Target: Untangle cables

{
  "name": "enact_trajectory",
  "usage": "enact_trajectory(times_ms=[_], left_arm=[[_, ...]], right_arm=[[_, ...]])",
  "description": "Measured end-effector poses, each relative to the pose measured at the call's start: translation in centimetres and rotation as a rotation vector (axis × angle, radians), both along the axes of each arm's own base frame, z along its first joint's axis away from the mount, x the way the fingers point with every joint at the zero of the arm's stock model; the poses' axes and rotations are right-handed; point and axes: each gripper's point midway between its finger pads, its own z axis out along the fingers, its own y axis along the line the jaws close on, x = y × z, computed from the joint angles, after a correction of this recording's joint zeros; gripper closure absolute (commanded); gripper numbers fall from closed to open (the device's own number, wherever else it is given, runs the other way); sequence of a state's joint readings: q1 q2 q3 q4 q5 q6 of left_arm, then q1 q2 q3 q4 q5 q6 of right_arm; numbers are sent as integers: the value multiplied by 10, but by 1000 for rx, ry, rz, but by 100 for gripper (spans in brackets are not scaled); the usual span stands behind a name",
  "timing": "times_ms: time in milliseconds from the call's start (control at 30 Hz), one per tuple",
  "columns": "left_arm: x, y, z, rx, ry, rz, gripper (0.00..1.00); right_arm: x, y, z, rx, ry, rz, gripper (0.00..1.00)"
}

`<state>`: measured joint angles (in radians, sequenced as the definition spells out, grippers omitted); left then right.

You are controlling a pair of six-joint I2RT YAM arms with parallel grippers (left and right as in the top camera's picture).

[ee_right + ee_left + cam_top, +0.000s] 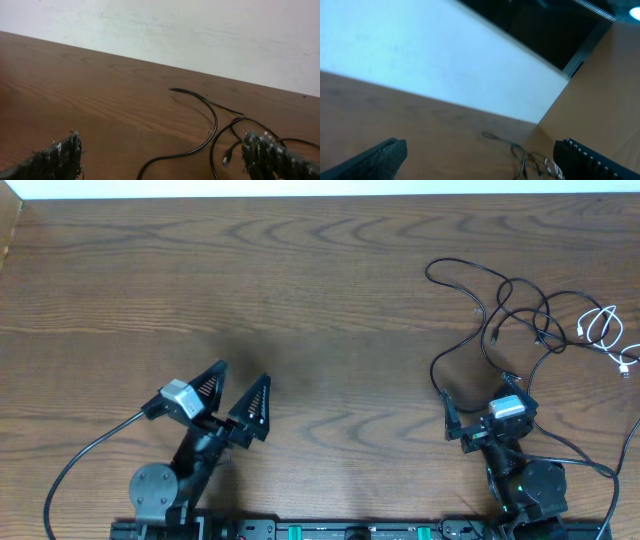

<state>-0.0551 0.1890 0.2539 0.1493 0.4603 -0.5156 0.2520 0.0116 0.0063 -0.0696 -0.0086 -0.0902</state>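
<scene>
Two tools: both are spread wide and hold nothing. The right tool (488,398) sits at the near side of the counter (300,270), and the left tool (244,372) is well apart to its left.
Arm wire: a thicker black wire (575,458) runs just behind and to the right of the right tool. It looks much like the task's cable, so a low sweep could snag it.
Black cable: it lies in loose, overlapping loops (215,121) on the counter just beyond the right tool, with its nearest bend almost between the fingers.
Grasp risk: closing where two strands cross would pinch both, and a pull would then tighten the tangle. A single thin strand lying flat on the wood may also slip out of the fingers.
White cable: it is coiled (598,330) beyond and to the right of the right tool, just beside the far black loops. I cannot tell whether the two actually cross.
Edge risk: the white coil lies near the counter's right edge, so dragging the black cable that way could push it against the upright panel there.
Reach risk: to help, the left tool must travel toward the right tool, and the two arms could collide over the heap.
</scene>
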Motion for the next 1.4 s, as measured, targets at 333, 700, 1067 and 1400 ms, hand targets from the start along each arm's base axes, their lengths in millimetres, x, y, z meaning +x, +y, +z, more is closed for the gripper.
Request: enact_trajectory(times_ms=[333, 700, 1067, 1400], left_arm=[[-35, 2, 57, -15, -273, 1, 1], [-53, 3, 83, -23, -414, 3, 1], [-10, 1, -17, -11, -186, 3, 1], [-1, 0, -56, -2, -35, 3, 1]], right_arm=[[0, 0, 0, 0, 0, 0, 1], [0, 0, 0, 0, 1, 0, 1], [0, 0, 0, 0, 0, 0, 1], [0, 0, 0, 0, 1, 0, 1]])
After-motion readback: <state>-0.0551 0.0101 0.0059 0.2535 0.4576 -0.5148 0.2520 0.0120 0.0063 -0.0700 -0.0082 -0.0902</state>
